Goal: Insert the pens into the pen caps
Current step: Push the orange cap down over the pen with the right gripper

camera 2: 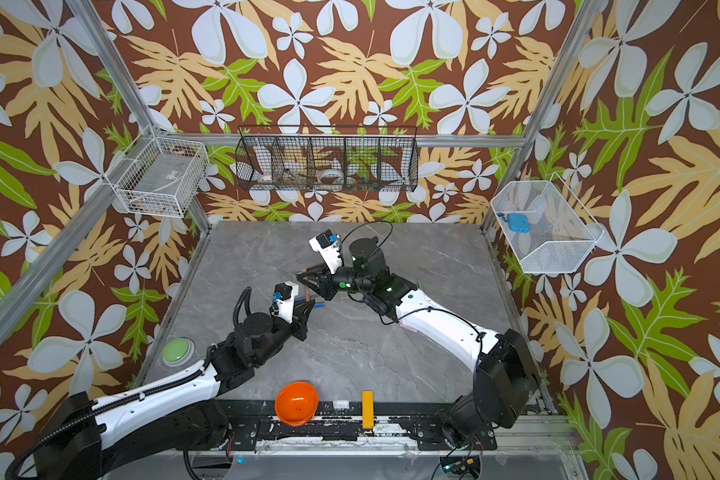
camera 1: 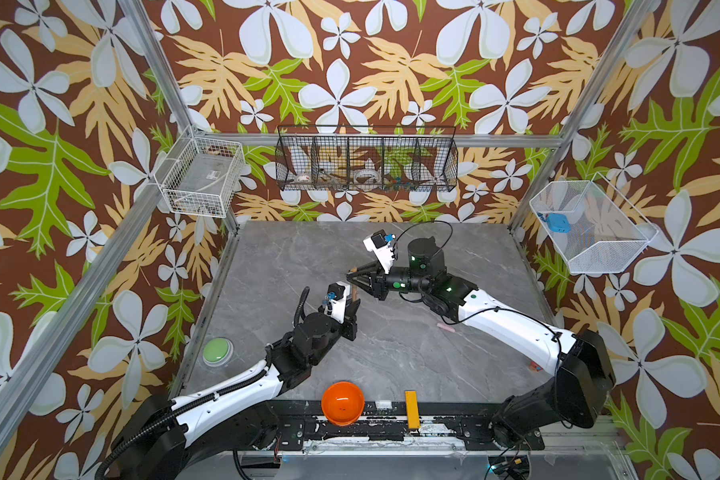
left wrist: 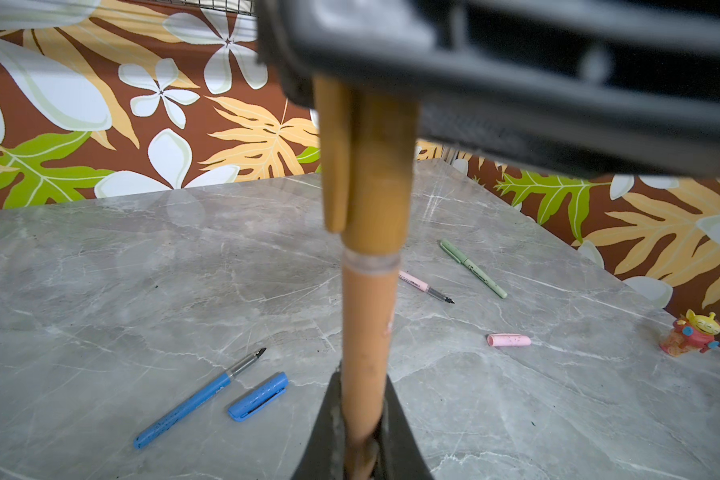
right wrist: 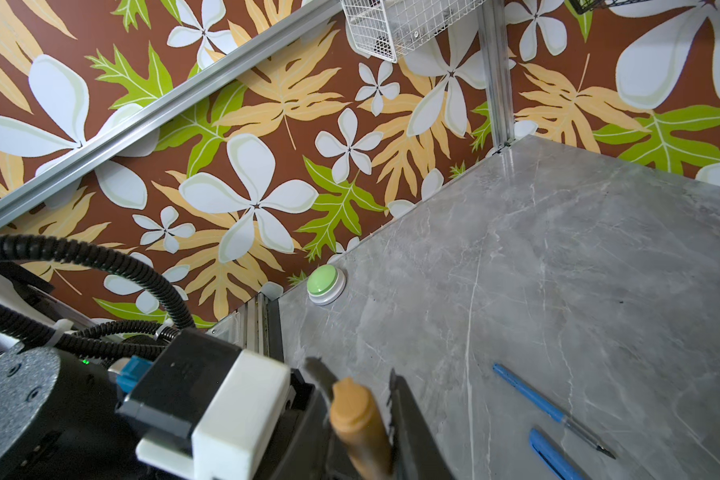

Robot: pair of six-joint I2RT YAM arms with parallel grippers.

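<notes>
Pens stand about half done: the brown pen (left wrist: 364, 332) is held off the table (left wrist: 100, 291) over its middle. Its lower barrel is clamped tight in the left gripper (left wrist: 362, 386), and the brown cap (left wrist: 375, 166) sits over its other end down to a clear ring. This pair looks joined, or all but joined. The right gripper (right wrist: 353, 374) straddles the cap's end, but I cannot tell whether its jaws press on it or stand just clear. The green pen (left wrist: 472, 268) lies with its cap on. Two pairs are left: the bare-tipped blue pen (left wrist: 196, 401) with the blue cap (left wrist: 258, 397) just beside it, and the bare-tipped pink pen (left wrist: 427, 287) with the pink cap (left wrist: 509, 340) lying apart from it. All of these lie well in from the table's edges. A toy figure (left wrist: 693, 334) stands near one edge beyond the pink cap, and a green button (right wrist: 326, 284) sits in a corner. The far half of the table offers room to set the brown pen down.
</notes>
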